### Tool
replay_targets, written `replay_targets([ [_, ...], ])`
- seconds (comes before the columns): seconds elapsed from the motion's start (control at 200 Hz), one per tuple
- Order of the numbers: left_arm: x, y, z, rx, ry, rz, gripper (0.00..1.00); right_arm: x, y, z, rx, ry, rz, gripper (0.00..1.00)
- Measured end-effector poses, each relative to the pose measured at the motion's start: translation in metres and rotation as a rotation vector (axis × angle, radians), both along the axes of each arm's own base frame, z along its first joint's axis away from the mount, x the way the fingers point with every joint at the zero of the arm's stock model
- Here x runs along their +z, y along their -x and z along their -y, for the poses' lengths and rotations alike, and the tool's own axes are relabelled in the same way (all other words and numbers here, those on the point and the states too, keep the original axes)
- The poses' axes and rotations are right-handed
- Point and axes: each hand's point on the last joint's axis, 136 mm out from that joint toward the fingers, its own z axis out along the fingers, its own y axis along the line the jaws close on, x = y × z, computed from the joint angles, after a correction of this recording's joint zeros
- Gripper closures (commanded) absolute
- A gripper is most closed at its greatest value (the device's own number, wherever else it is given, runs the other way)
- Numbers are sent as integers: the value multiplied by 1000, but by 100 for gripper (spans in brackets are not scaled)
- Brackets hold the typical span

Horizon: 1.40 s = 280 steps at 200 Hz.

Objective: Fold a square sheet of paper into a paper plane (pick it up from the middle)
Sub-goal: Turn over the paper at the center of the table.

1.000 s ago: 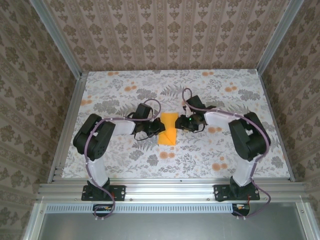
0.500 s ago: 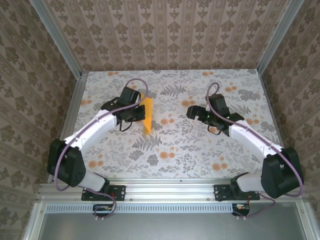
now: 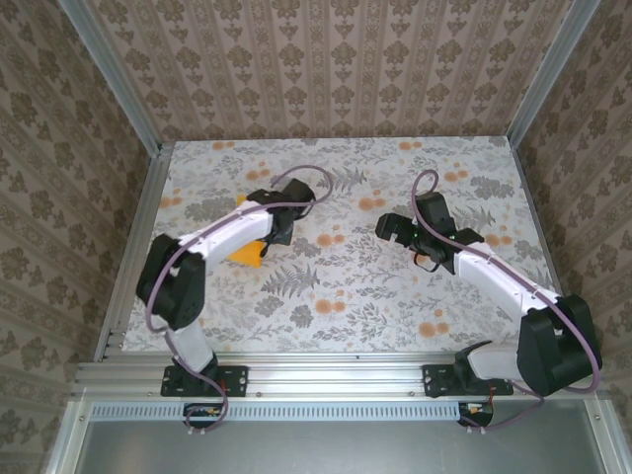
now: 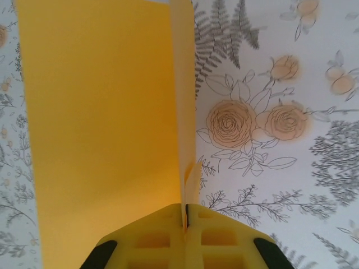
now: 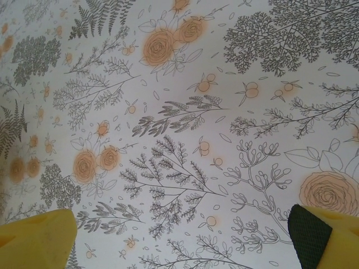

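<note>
Your left gripper (image 4: 186, 217) is clamped on a creased edge of the square sheet of paper (image 4: 106, 129). The left wrist view shows you the fold pinched between its fingers, a broad flap spreading over the tablecloth (image 4: 269, 168). From overhead the sheet sits left of centre, tucked against that arm. Your right gripper (image 5: 179, 241) hangs spread wide, holding nothing.

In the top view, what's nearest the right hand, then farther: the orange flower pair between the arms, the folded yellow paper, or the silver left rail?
1. Printed orange flower pair, just left of right hand.
2. Folded orange-yellow paper, farther left.
3. Silver metal rail, far left edge.
</note>
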Motion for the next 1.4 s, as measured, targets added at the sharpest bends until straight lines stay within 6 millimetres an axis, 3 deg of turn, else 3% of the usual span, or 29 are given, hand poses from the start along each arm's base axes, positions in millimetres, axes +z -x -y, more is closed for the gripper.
replay_targets([
  [0.145,-26,3,19,-51,-87,-45,96,6,0,6,-22,1,17,0],
  [0.39,-54,10,71,-119,-117,-61,91,9,3,13,-42,-3,24,0],
  [0.625,-73,24,112,-162,-69,-102,70,5,4,16,-63,-9,13,0],
  [0.825,-54,31,140,-204,83,-135,52,-2,8,20,-79,-11,-5,0],
  [0.99,17,38,160,-261,326,-85,42,-5,10,15,-58,-39,-18,1],
  [1.1,66,38,155,-279,511,-34,31,-13,8,2,-14,-77,-45,4],
  [1.185,78,30,136,-243,626,-17,24,-26,10,-11,29,-94,-91,0],
  [1.285,56,16,101,-147,714,-46,23,-38,14,-39,108,-101,-138,0],
  [1.4,5,12,63,-1,761,-135,23,-44,16,-73,197,-108,-161,0],
])
